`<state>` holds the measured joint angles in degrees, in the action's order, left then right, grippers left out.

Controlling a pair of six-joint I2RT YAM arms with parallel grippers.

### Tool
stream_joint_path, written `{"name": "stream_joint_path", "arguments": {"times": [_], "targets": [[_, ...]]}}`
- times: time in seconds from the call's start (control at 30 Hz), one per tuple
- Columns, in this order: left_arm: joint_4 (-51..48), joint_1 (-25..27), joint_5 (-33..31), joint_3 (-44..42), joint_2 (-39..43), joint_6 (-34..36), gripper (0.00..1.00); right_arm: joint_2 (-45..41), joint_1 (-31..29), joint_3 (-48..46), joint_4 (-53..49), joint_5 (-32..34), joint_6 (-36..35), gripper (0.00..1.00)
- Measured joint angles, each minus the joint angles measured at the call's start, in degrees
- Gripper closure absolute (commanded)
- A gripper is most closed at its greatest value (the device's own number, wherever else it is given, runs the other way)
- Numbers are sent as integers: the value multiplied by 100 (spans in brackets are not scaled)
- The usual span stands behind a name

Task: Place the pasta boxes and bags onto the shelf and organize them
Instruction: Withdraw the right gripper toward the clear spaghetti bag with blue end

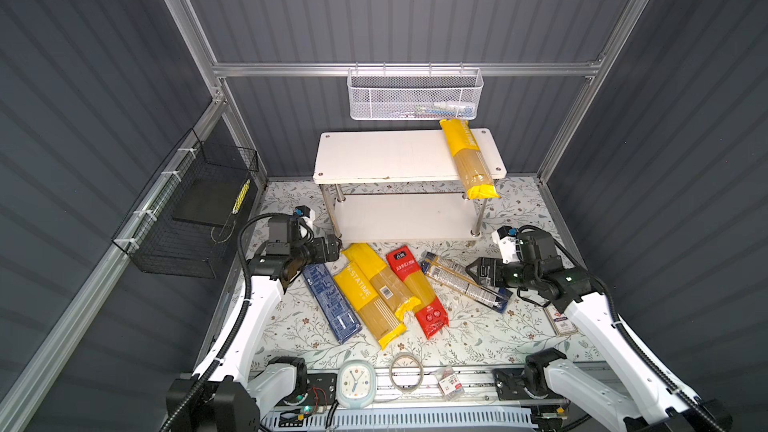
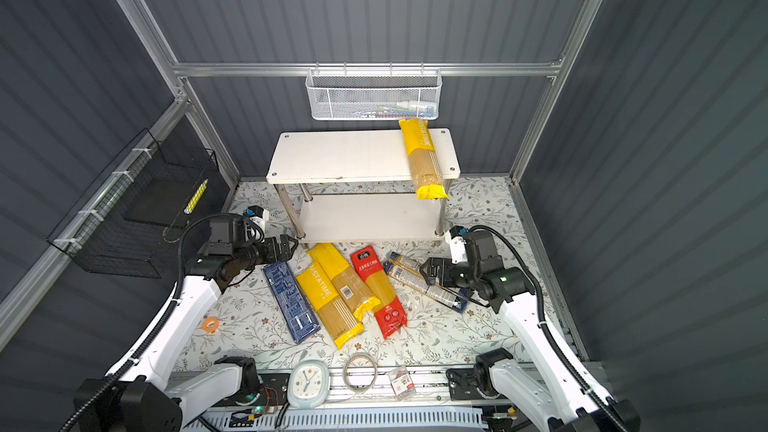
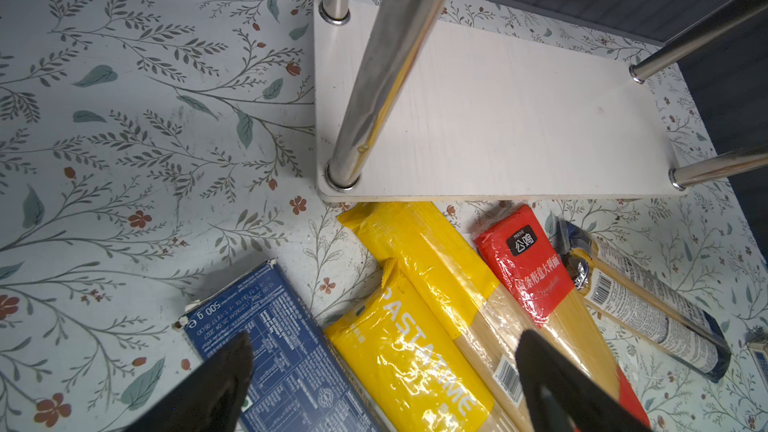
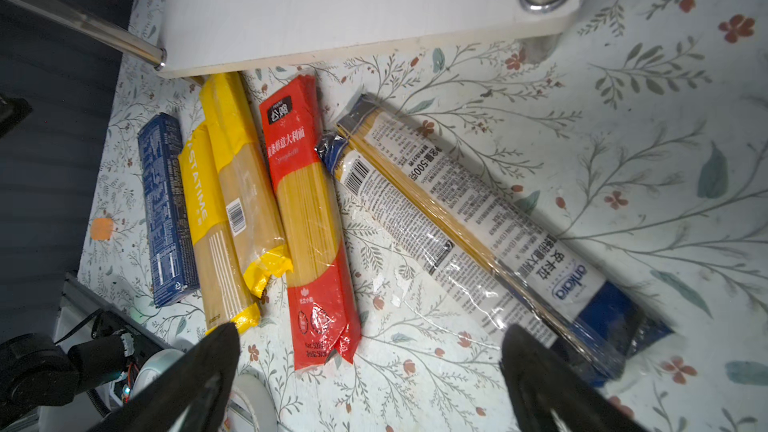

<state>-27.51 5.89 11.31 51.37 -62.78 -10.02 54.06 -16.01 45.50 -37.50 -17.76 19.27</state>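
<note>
left end effector open near the dark-blue box, right end effector open by the clear bag, one yellow bag on the shelf

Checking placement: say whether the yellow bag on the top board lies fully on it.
Not fully: the yellow bag lies across the top board, near end overhanging the front edge.

The white shelf stands at the floral table's back edge, with a yellow bag across the right end of its top board, overhanging the front. Before the shelf lie a dark-blue box, two overlapping yellow packs, a red bag and a clear bag. The right gripper is at the clear bag.
</note>
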Motion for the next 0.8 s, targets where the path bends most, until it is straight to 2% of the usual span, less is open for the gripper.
{"name": "stream_joint_path", "arguments": {"times": [0.13, 0.43, 0.6, 0.8], "targets": [[-39, 0, -79, 0, -7, 22, 0, 435, -177, 28, 0, 98, -114, 1], [-83, 0, -81, 2, -87, 42, 0, 1408, -986, 188, -24, 839, -833, 1], [-83, 0, -85, 2, -76, 42, 0, 2155, -1399, 481, 28, 1364, -1543, 1], [-85, 0, -105, 0, -46, 42, 0, 2520, -1565, 542, 190, 1956, -2304, 1]]}}
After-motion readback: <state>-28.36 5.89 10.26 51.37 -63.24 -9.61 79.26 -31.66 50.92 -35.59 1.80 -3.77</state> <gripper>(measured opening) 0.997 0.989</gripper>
